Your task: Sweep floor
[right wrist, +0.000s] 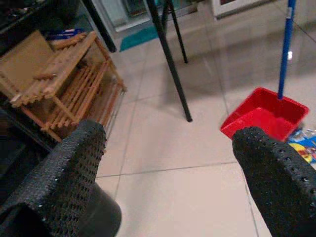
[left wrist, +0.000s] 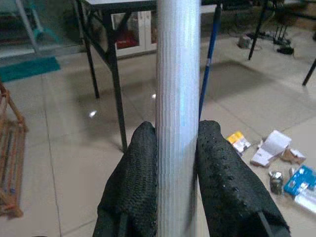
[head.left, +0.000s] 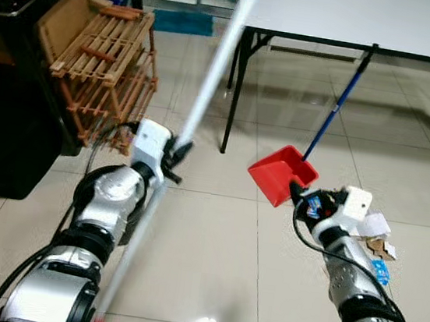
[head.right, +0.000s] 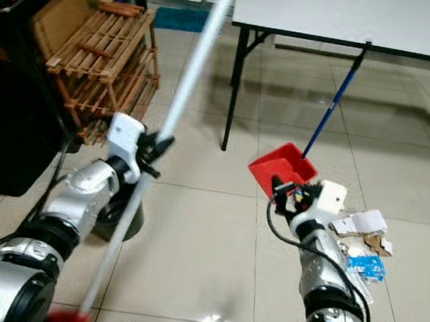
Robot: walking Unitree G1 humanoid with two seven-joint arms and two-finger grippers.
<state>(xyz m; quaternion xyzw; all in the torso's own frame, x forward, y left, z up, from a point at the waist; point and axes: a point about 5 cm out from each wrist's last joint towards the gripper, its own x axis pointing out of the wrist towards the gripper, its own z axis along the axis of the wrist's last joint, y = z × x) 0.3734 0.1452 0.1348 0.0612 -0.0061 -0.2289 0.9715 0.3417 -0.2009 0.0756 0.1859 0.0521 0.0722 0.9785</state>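
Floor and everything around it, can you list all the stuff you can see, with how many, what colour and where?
Broom handle: one, white, slanting across the left, held by the left gripper.
Dustpan: one, red with a blue handle, on the floor by the table.
Litter: a small pile, white, brown and blue scraps, on the floor at the right.
Table: one, white top with black legs, at the back.
Wooden rack: one, brown, at the left.
Mat: one, teal, far back.
Left gripper: black fingers shut on the broom handle.
Right gripper: black fingers open, above the floor near the dustpan.
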